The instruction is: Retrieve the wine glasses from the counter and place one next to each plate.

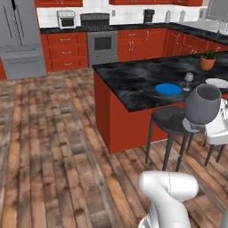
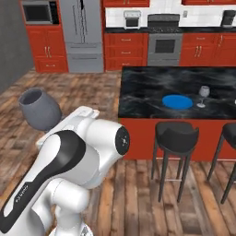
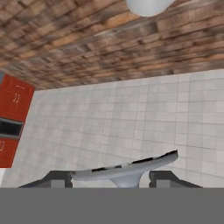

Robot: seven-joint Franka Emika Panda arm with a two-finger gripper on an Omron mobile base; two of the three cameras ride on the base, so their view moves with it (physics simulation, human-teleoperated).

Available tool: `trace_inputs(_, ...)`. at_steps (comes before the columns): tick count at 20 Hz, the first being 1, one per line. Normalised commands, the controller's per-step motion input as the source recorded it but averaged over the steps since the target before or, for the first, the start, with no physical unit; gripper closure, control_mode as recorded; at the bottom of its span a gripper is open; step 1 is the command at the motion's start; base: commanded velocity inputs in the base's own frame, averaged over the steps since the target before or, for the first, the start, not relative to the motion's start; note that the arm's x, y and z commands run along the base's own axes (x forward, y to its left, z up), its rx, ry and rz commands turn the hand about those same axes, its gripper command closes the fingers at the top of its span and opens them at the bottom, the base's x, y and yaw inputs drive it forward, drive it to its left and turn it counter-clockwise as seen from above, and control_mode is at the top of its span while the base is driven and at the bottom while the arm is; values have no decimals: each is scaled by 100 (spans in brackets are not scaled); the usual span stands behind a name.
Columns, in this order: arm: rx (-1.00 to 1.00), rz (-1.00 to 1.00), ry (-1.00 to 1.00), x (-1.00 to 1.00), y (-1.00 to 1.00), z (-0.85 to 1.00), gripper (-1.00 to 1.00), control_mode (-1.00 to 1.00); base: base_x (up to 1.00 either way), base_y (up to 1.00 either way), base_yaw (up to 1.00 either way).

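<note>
Wine glass (image 1: 202, 104) held in gripper (image 3: 114, 178), raised clear of island (image 1: 133, 84) edge, above stool (image 1: 168, 120) in left base view. Jaws wide apart around glass bowl, foot (image 3: 127, 168) seen edge-on past fingertips. Second glass (image 2: 203, 93) already set just beside blue plate (image 2: 177, 102); white plate (image 1: 218, 83) lacks one. Carry judged best kept slow, grip firm, set-down beside white plate, clear of potted plant (image 1: 207, 61). Glass long axis near upright, slightly tilted, bowl mouth upward.

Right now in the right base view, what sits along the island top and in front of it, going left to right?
Held wine glass at far left → blue plate → second wine glass standing on the island; one stool stands below the plate.
</note>
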Motion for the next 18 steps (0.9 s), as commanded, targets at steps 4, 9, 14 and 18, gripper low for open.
trace_inputs(4, 0, 0, 0, 0, 0, 0, 100, 100, -28, -100, 0)
trace_inputs(9, 0, 0, 0, 0, 0, 0, 100, 100, -2, -100, 0)
trace_inputs(14, 0, 0, 0, 0, 0, 0, 100, 100, 0, -100, 0)
trace_inputs(18, 0, 0, 0, 0, 0, 0, 100, 100, 0, -100, 0)
